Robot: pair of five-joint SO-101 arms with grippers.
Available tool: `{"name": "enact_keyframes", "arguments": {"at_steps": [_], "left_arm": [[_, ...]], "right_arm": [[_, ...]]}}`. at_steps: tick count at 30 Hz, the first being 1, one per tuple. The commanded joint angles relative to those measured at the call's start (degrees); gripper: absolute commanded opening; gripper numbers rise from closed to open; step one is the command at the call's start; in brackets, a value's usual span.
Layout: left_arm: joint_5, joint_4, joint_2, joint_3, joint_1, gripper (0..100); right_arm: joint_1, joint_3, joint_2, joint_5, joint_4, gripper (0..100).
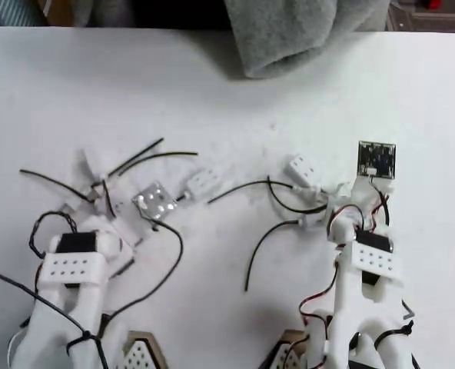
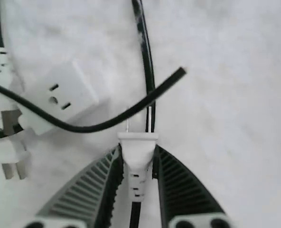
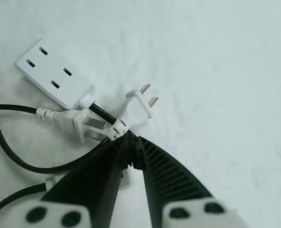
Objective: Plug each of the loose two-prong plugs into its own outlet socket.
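Clamping a plug (image 2: pixel 136 140), left hand (image 2: pixel 136 152) covers its sides; right hand (image 3: pixel 131 142) pinched together, contents unclear.

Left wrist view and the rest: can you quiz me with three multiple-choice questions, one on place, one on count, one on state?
1. Where is the white plug in the left wrist view? A gripped by the left hand; B on the cloth; C in a socket.
2. How many slots show on the socket block in the right wrist view? A two; B four; C six.
3. That plug's prongs are: A bare; B plugged in; C snapped off.
Answers: A, the hand clamps its body; B, two pairs of slots; A, both prongs stand free.
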Motion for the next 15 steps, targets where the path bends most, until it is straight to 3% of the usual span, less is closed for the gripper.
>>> {"name": "enact_keyframes", "arguments": {"at_steps": [1, 7, 15], "left_arm": [[4.92, -2.9, -1.36, -0.18, -0.66, 3], [7.74, -4.4, -1.45, -0.44, 0.84, 3], [16.88, -4.57, -1.45, -1.14, 16.22, 2]], "right_arm": [[0.04, -0.09, -0.57, 0.18, -0.57, 1.9], [0.04, 0.44, -0.57, 0.18, -1.01, 2.0], [0.04, 0.44, -0.57, 0.09, -1.63, 2.0]]}}
